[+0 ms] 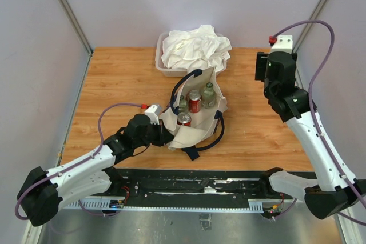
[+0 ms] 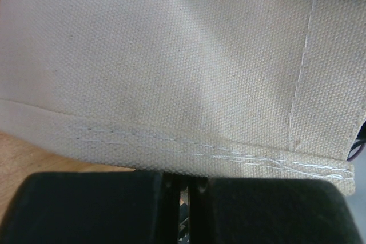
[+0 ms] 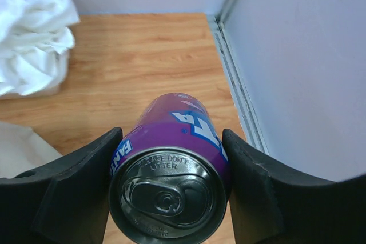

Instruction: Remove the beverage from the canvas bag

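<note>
Pale grey walls close in a wooden worktop (image 1: pixel 114 84). From above, the canvas bag (image 1: pixel 189 135) lies open near the middle with its navy handles (image 1: pixel 176 87) looped outward. Two red cans (image 1: pixel 194 102) and two glass bottles (image 1: pixel 209 94) lie inside it. Behind the bag sits a tub (image 1: pixel 158 55) heaped with white cloth (image 1: pixel 194 47). The left end effector (image 1: pixel 163 128) meets the bag's left rim. The right end effector (image 1: pixel 263 67) hangs well apart at the far right, and its load is hidden in this view.

On the left wrist camera, beige weave fills the frame. The left end effector (image 2: pixel 184 204) is clenched with the stitched hem at its tips, apparently pinching it.

The right wrist camera shows what the overhead view misses. The right end effector (image 3: pixel 170 175) grasps a purple can (image 3: pixel 171 141) by its sides. The can's lid faces the lens, and it hangs above bare wood beside the right wall, outside the bag.
</note>
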### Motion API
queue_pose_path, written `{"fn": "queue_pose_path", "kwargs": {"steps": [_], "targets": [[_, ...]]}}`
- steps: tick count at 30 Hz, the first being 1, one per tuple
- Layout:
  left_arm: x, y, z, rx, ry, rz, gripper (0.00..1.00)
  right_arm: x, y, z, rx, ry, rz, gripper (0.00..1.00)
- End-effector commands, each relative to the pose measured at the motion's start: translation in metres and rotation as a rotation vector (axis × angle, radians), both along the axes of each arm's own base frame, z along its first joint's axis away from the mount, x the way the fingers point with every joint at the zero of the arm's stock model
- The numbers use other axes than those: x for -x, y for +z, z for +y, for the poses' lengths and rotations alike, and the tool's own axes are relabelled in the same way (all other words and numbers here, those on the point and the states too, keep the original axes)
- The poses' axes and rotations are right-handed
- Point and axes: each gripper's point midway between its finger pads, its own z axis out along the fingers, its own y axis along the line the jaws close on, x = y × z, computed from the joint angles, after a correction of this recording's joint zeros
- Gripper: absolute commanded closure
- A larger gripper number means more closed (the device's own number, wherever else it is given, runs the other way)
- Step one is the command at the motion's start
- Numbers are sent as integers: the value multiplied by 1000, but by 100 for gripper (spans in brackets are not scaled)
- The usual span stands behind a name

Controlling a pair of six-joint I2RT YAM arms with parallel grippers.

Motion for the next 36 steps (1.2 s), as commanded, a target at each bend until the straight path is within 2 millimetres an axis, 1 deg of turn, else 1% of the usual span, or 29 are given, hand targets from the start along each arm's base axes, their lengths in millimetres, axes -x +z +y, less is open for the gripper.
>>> {"fn": "queue_pose_path", "kwargs": {"steps": [1, 4, 8, 11, 13, 19, 21, 26, 29, 33, 35, 36], "targets": [[11, -30, 18, -122, 5, 80, 100, -9, -37, -40, -115, -99, 43, 99], [11, -30, 18, -124, 9, 79, 99, -20, -80, -53, -203, -110, 121, 99], [8, -29, 18, -130, 14, 69, 99, -32, -129, -59, -226, -106, 185, 99], [7, -30, 19, -139, 19, 70, 99, -39, -158, -60, -215, -103, 235, 99], [7, -32, 19, -141, 20, 75, 99, -44, -172, -60, -220, -87, 246, 99], [7, -32, 21, -142, 25, 71, 97, -58, -198, -65, -310, -69, 244, 99], [7, -32, 22, -149, 25, 66, 96, -60, -206, -69, -323, -75, 264, 99], [4, -32, 21, -156, 25, 61, 93, -67, -227, -69, -345, -77, 337, 99], [2, -30, 20, -157, 24, 59, 92, -66, -240, -72, -342, -100, 386, 99], [2, -30, 18, -158, 19, 63, 92, -62, -246, -73, -343, -119, 437, 98], [1, -30, 18, -160, 19, 59, 92, -60, -249, -74, -339, -131, 446, 95], [1, -31, 18, -162, 19, 59, 92, -59, -250, -75, -338, -136, 450, 91]]}}
